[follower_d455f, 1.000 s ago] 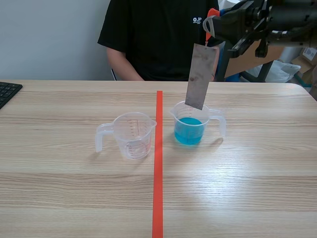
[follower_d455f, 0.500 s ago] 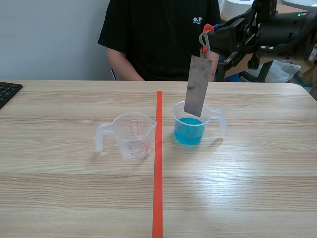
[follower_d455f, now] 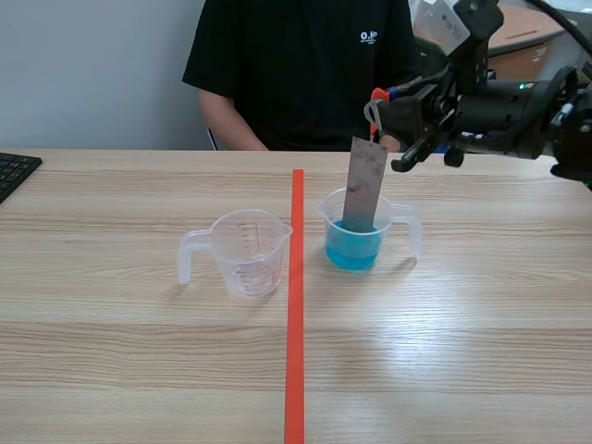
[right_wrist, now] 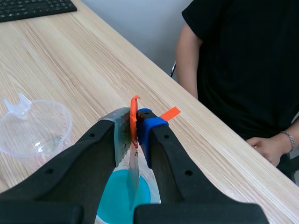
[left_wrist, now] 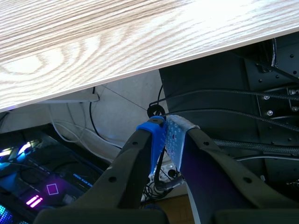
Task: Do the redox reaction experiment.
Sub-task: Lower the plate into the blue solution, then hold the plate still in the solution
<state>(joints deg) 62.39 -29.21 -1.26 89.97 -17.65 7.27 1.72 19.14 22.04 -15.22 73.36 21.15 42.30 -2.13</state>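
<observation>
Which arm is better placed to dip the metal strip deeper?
Right. The right fingers grip the metal strip standing in the blue-liquid cup; the left fingers are shut, off the table.

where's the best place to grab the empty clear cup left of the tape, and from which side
Take the empty cup by its handle, coming in from the left arm's side. The cup stands upright and the handle juts out that way, away from the tape line and the blue-liquid cup, where the right gripper holds the metal strip.
</observation>
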